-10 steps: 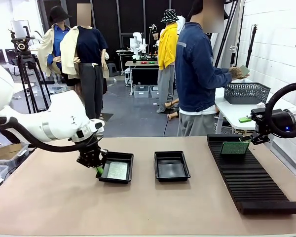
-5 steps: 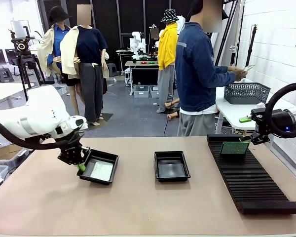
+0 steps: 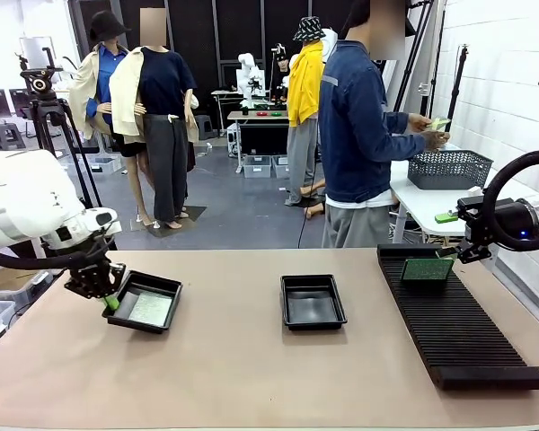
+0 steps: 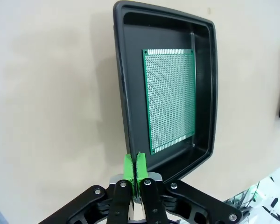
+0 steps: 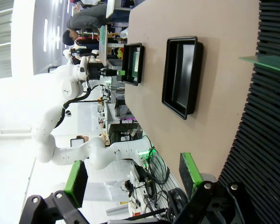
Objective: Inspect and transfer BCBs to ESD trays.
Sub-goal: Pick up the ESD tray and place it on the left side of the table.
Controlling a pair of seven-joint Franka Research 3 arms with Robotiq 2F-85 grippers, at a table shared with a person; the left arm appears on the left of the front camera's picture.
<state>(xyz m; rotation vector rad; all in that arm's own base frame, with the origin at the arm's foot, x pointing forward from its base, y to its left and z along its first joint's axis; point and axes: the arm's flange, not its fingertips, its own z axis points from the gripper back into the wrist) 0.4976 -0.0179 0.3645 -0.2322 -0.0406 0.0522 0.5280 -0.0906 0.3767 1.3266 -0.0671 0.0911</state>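
My left gripper (image 3: 108, 298) is shut on the left rim of a black ESD tray (image 3: 142, 277) at the table's left side. A green BCB (image 3: 150, 309) lies flat on that tray's floor. In the left wrist view the green pads (image 4: 129, 164) pinch the tray's rim (image 4: 119, 93), with the BCB (image 4: 170, 98) beyond them. A second ESD tray (image 3: 313, 279) sits mid-table with nothing in it. My right gripper (image 3: 463, 251) hangs open beside a BCB (image 3: 428, 268) that stands upright in the ribbed rack (image 3: 458, 332). The right wrist view has that gripper (image 5: 133, 179), the BCB (image 5: 270, 63) and both trays (image 5: 181, 77).
A person in a blue jacket stands at the far side and holds a small green board (image 3: 440, 124) in both hands above a dark mesh basket (image 3: 449, 168). The long black rack runs along the table's right side. A camera tripod (image 3: 45, 108) stands beyond the left corner.
My left gripper has dragged the tray with the board in it leftward across the table. The person has turned the board in their hands. My right arm has not moved.
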